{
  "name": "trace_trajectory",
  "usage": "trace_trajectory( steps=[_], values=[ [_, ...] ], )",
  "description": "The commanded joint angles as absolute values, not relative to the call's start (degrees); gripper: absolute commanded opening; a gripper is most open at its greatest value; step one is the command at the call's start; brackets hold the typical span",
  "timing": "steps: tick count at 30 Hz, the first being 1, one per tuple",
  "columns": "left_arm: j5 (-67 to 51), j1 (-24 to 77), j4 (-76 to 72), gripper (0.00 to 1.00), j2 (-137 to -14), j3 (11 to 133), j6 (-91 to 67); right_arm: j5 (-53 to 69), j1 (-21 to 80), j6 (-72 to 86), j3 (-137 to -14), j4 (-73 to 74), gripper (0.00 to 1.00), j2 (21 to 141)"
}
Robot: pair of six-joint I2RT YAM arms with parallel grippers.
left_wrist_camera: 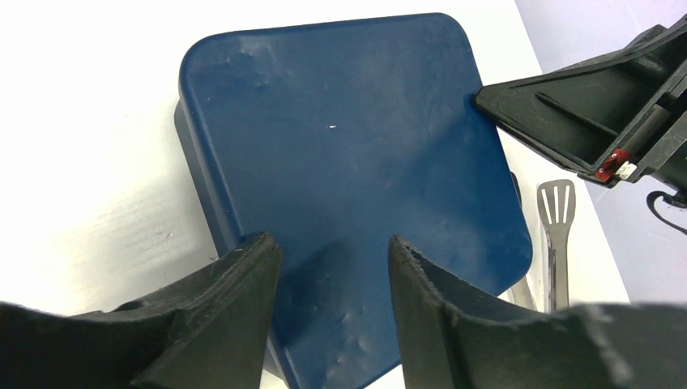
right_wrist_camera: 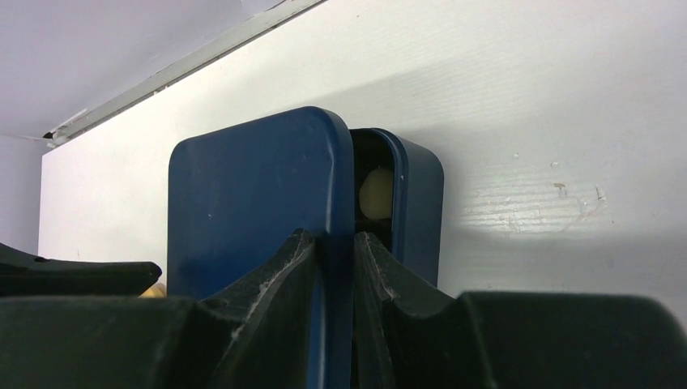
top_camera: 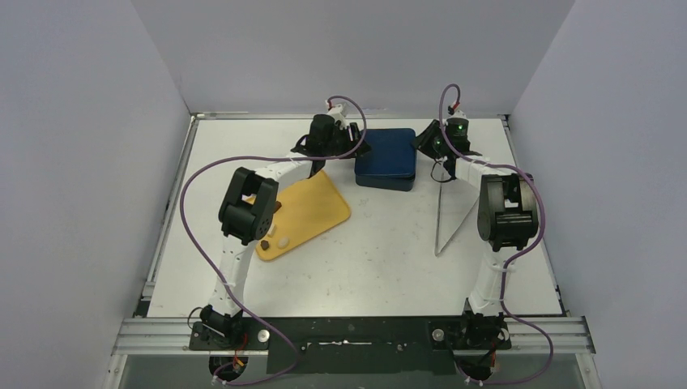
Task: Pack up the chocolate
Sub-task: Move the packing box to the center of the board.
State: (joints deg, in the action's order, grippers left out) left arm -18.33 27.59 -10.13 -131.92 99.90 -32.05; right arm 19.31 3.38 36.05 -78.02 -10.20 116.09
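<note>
The dark blue lid [left_wrist_camera: 348, 154] lies tilted over the dark blue box [right_wrist_camera: 417, 203] at the back middle of the table [top_camera: 381, 243]. My right gripper [right_wrist_camera: 334, 237] is shut on the lid's right edge. Through the gap a white chocolate [right_wrist_camera: 374, 193] shows inside the box. My left gripper [left_wrist_camera: 334, 243] hangs open over the lid's left corner, holding nothing. On the yellow tray [top_camera: 312, 207] lie a brown chocolate [top_camera: 265, 243] and a white chocolate [top_camera: 282, 241] near its front end. In the top view the left gripper [top_camera: 356, 147] and right gripper [top_camera: 423, 144] flank the box [top_camera: 387, 158].
Metal tongs [top_camera: 447, 219] lie on the table right of the box, also in the left wrist view as tongs [left_wrist_camera: 555, 235]. The left arm's elbow [top_camera: 247, 203] hangs over the yellow tray's left edge. Grey walls close in the table on three sides.
</note>
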Motion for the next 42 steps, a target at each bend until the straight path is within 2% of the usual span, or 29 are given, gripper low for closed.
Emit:
trace_trajectory(
  steps=[1, 4, 15, 20, 28, 37, 42],
  values=[
    [-18.6, 26.9, -12.1, 0.53, -131.1, 101.0, -31.6, 17.4, 2.2, 37.2, -76.6, -14.6, 0.21, 115.9],
    [-16.0, 26.9, -8.3, 0.60, -129.7, 100.1, -30.2, 17.6, 2.2, 37.7, -75.9, -15.3, 0.21, 116.1],
    [-15.5, 27.1, -2.3, 0.67, -123.2, 93.7, -29.2, 18.1, 2.2, 37.7, -75.9, -15.3, 0.21, 116.2],
    [-19.8, 27.1, -9.5, 0.68, -120.4, 87.8, -34.3, 18.3, 2.2, 38.0, -76.0, -15.4, 0.21, 116.4],
    [-23.9, 27.5, -15.6, 0.68, -120.8, 85.2, -40.5, 18.4, 2.2, 38.1, -75.8, -15.4, 0.22, 116.2],
    [-25.5, 27.5, -18.3, 0.67, -122.6, 84.9, -46.3, 18.5, 2.2, 38.4, -75.6, -15.6, 0.22, 115.9],
    [-21.9, 27.9, -13.9, 0.68, -122.3, 85.3, -44.7, 18.5, 2.2, 38.7, -75.5, -15.8, 0.22, 115.7]
  ],
)
